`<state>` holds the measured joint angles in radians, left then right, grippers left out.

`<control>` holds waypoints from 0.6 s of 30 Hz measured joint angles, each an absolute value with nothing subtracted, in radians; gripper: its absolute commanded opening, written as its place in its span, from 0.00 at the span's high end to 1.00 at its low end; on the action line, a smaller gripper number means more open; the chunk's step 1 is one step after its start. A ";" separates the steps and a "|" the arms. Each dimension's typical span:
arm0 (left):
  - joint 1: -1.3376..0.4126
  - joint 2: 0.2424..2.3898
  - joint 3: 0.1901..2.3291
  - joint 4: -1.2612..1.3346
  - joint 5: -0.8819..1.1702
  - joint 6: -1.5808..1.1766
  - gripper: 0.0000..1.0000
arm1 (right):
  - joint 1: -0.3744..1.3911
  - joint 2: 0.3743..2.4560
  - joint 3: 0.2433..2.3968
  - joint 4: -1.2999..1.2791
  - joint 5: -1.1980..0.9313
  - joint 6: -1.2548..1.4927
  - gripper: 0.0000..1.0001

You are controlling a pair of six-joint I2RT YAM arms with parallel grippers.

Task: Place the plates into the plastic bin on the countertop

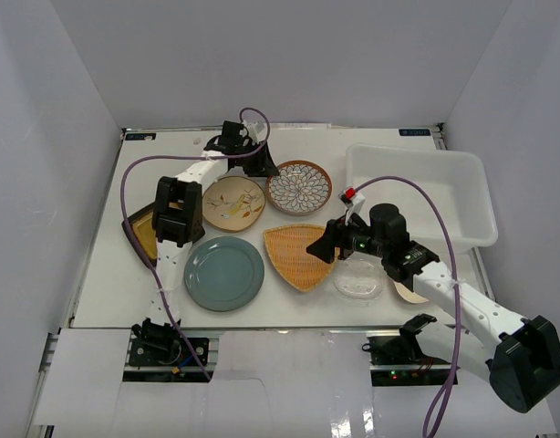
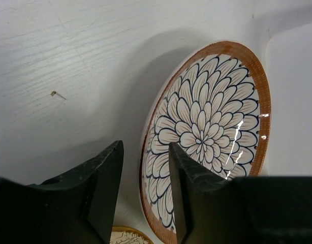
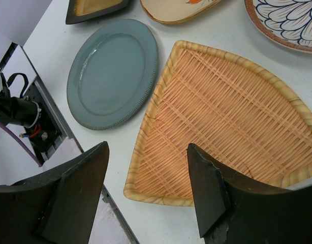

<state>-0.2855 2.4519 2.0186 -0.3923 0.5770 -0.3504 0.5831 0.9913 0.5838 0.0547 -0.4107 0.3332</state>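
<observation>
On my overhead feed the white surface fills most of the view. The plastic bin sits at its far right corner. Every plate I can see lies on the surface, outside the bin.

The teal plate is nearest the arm bases. Just to its right is the orange woven plate, a triangle. Behind that lies the brown-rimmed petal plate, with the beige floral plate just beside it on the left. The amber square plate is half hidden under the left arm. The clear plate sits near the front edge, below the right arm. A cream plate peeks out beside it, mostly covered.

My right gripper hangs over the right side of the woven plate, fingers spread wide and holding nothing. My left gripper is at the petal plate's left rim, fingers a narrow gap apart. That rim shows through the gap, but I cannot tell whether they touch it.
</observation>
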 measured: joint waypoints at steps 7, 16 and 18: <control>-0.293 2.453 2.019 -0.398 0.582 -0.318 0.77 | 0.584 1.002 0.583 0.055 -0.401 0.340 0.31; -0.308 2.464 2.021 -0.386 0.591 -0.319 1.00 | 0.584 1.001 0.593 0.030 -0.340 0.340 0.26; -0.309 2.464 2.021 -0.380 0.585 -0.327 1.00 | 0.584 0.999 0.601 0.018 -0.320 0.341 0.23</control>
<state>-0.3088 2.4638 2.0209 -0.3801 0.5846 -0.3267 0.5838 0.9993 0.6014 0.0177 -0.3199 0.3412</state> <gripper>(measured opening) 0.026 0.747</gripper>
